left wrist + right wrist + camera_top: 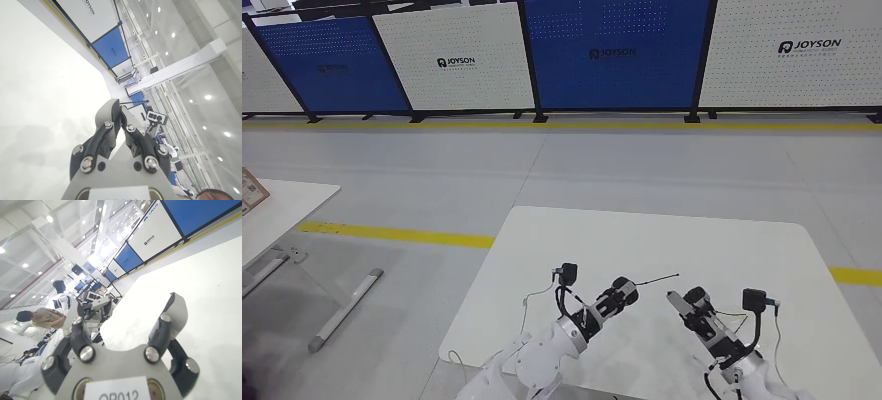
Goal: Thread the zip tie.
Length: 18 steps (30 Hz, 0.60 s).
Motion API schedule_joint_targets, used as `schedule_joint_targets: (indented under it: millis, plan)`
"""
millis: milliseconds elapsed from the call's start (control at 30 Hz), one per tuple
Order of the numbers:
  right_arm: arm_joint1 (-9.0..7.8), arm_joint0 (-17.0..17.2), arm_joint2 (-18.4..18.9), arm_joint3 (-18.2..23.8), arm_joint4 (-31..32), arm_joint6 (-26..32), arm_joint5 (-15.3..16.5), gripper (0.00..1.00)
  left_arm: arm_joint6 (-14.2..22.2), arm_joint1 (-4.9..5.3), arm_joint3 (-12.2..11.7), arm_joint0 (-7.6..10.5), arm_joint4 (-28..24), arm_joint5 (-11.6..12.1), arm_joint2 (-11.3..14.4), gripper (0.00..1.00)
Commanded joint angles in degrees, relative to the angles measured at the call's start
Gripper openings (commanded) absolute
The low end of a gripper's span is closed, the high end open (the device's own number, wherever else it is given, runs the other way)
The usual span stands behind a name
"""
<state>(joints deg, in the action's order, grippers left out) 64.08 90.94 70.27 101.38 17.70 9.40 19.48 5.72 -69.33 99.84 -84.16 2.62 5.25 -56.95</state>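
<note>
Left gripper [119,108]: you're pinching the zip tie [134,102] by one end.
Right gripper [122,311]: gaping wide.
Handling: light, probably whippy; take its tip.

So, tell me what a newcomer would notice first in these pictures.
The thin black zip tie stands out, pinched at one end in the shut fingers of the left gripper over the white table, its free end pointing at the other arm. The right gripper faces it, open and empty. Behind, blue and white panels line the floor.
</note>
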Motion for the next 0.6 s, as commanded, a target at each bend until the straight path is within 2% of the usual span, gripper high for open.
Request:
schedule_joint_targets:
  millis: [0, 167, 233, 300, 400, 467, 533, 567]
  plan:
    - [0.01, -0.01, 0.0, -0.03, 0.11, -0.05, 0.0, 1.0, -0.05, 0.0, -0.02, 0.01, -0.12, 0.0, 0.0, 0.0]
    - [0.02, -0.14, -0.08, -0.32, 0.67, 0.46, -0.23, 1.0, -0.05, 0.0, -0.02, 0.01, -0.12, 0.0, 0.0, 0.0]
    - [0.03, -0.51, -0.09, -0.77, 1.63, 1.01, -0.19, 1.0, 0.21, -0.08, 0.38, -0.38, -3.32, 0.67, -0.42, 0.0]
    - [-0.05, -1.31, -0.32, -1.28, 1.5, 3.96, 0.0, 1.0, 0.51, -0.04, 0.62, -0.87, -6.83, 1.28, -1.59, 0.0]
    - [-0.04, -2.51, -0.99, -1.54, 5.07, 5.52, -0.93, 1.0, 0.69, -0.03, 0.49, -1.22, -12.85, 2.15, -3.8, 0.0]
    - [0.02, -3.14, -1.55, -1.31, 9.12, 5.32, -2.62, 1.0, 2.4, 0.09, 0.19, -1.28, -15.22, 2.52, -4.79, 0.0]
    - [0.15, -3.59, -2.69, -0.79, 15.2, 4.7, -6.42, 1.0, 3.44, 0.19, 0.31, -1.36, -15.38, 2.63, -5.12, 0.0]
    - [0.15, -3.59, -2.69, -0.79, 15.2, 4.7, -6.42, 1.0, 3.44, 0.19, 0.31, -1.36, -15.38, 2.63, -5.12, 0.0]
